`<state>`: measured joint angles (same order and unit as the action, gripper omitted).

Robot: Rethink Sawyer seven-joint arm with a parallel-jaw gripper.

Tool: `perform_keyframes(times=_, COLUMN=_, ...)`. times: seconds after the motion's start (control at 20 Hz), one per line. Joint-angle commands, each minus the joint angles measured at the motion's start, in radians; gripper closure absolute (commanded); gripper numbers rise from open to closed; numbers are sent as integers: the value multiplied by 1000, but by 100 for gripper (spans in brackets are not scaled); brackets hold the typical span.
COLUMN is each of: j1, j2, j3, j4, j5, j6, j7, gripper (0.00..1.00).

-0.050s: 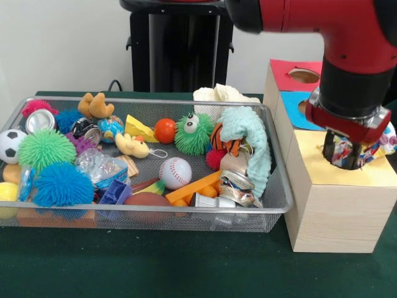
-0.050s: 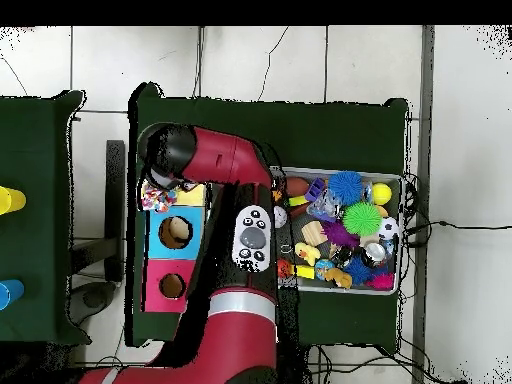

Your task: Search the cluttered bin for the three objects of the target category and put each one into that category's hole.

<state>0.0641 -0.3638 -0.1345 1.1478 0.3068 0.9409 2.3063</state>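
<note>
Claw [image 1: 345,155] closed on a crinkly multicoloured wrapper [image 1: 372,146], poised over the yellow-topped box's hole [image 1: 325,149]; releasing well likely requires centring above the opening, clear of the mesh bin [image 1: 273,186].

My arm [image 1: 322,25] is red with black joints. My gripper [image 1: 345,155] is black, holding a crinkled wrapper [image 1: 372,148] printed in mixed red, blue, white and yellow. The wooden box [image 1: 338,205] is pale, its top panels yellow, blue and red. The bin [image 1: 273,205] is silver mesh. Inside: a white baseball [image 1: 175,172] with red stitching, a black-and-white football [image 1: 10,144], a green spiky ball [image 1: 45,149], a blue spiky ball [image 1: 62,184]. The tablecloth [image 1: 155,267] is dark green.
</note>
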Motion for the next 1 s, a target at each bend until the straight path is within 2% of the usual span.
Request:
perform_keyframes(times=0.05, j1=-9, j2=-45, j3=16, j4=22, j5=-41, j6=152, j7=90, gripper=0)
perform_keyframes(times=0.35, j1=-21, j2=-15, j3=19, j4=-3, j5=-47, j6=138, j7=84, gripper=0)
perform_keyframes(times=0.55, j1=-13, j2=-25, j3=19, j4=33, j5=-47, j6=104, j7=86, gripper=0)
perform_keyframes(times=1.0, j1=-33, j2=1, j3=21, j4=-8, j5=-55, j6=133, j7=76, gripper=0)
